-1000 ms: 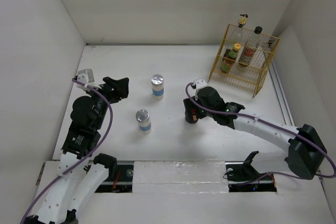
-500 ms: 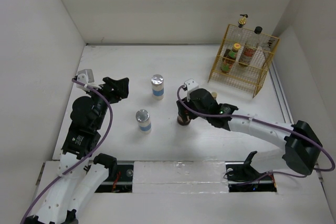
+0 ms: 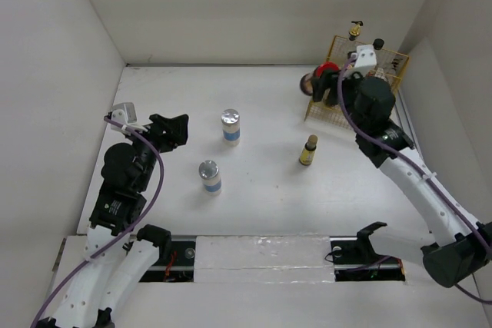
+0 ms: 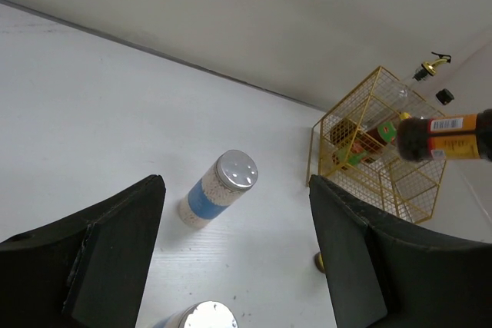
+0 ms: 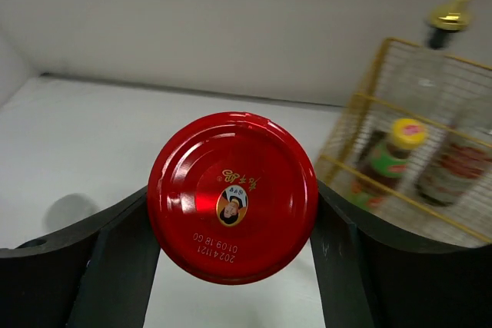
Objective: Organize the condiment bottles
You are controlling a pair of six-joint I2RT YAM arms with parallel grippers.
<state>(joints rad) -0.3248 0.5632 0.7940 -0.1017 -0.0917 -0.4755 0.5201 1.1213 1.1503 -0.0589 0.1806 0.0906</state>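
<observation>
Far shaker (image 3: pixel 230 127) and near shaker (image 3: pixel 209 177), white-blue with silver lids, stood upright left of centre. Brown-capped yellow bottle (image 3: pixel 308 150) stood upright right of centre. Red-lidded dark jar (image 3: pixel 319 78) hung sideways in the air, far right, near the upright yellow-capped sauce bottle (image 5: pixel 400 155) and gold-spout clear bottle (image 5: pixel 450 13).

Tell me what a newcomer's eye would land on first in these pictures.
The red-lidded jar stands out first, held on its side in the air by the right gripper, just in front of the yellow wire basket at the far right. Next come two silver-lidded shakers standing apart on the table left of centre, and a small brown-capped yellow bottle alone to their right.
</observation>
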